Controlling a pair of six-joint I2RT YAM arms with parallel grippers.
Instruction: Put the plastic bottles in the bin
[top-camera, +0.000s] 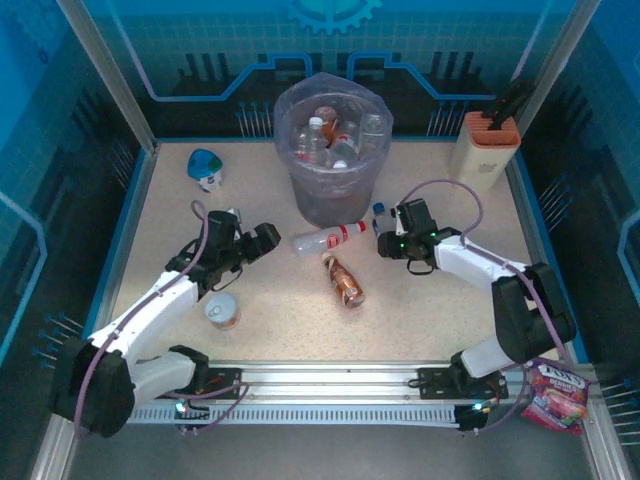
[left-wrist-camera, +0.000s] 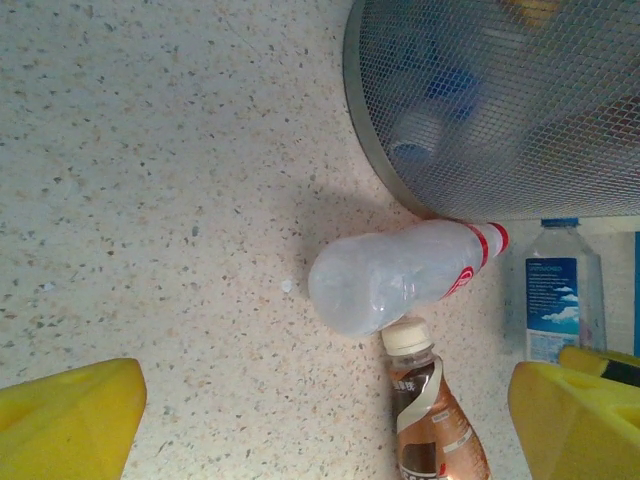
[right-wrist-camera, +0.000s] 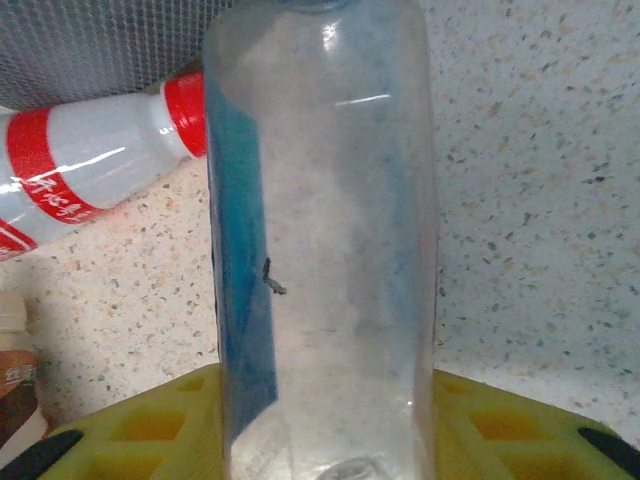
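**Right claw on a bottle, left claw spread**

My right claw pinches the upright blue-label bottle between its fingers. My left claw is spread wide, holding nothing. Ahead of it the red-label bottle and the brown bottle lie on the surface. The bin stands just beyond them, with other bottles inside.

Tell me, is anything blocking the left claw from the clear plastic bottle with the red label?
Mostly no: bare speckled table lies before the open left gripper, but a copper-brown bottle lies right beside the clear red-labelled bottle and may crowd the grasp.
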